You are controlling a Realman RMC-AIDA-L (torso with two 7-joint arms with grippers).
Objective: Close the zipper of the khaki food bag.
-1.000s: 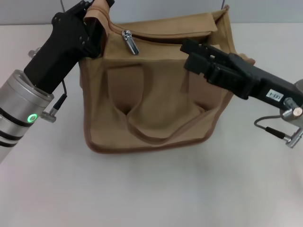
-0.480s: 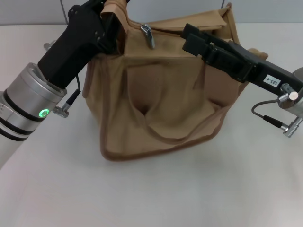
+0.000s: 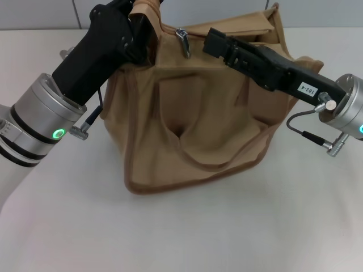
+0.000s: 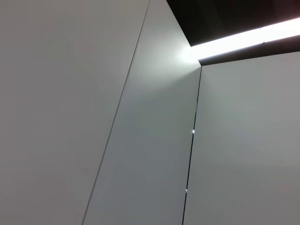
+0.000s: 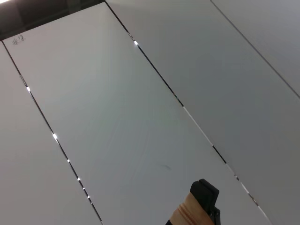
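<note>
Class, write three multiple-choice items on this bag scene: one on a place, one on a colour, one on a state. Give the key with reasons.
1. Where is the left hand?
A. at the bag's top left corner
B. flat on the table
C. under the bag

2. What colour is the food bag?
A. blue
B. khaki
C. white

3. How does the zipper pull tab stand?
A. held by the right hand
B. hanging free
C. torn off

Key:
1 A, it grips the raised corner fabric.
2 B, tan canvas with brown piping.
3 B, the right hand is beside the tab, apart from it.
</note>
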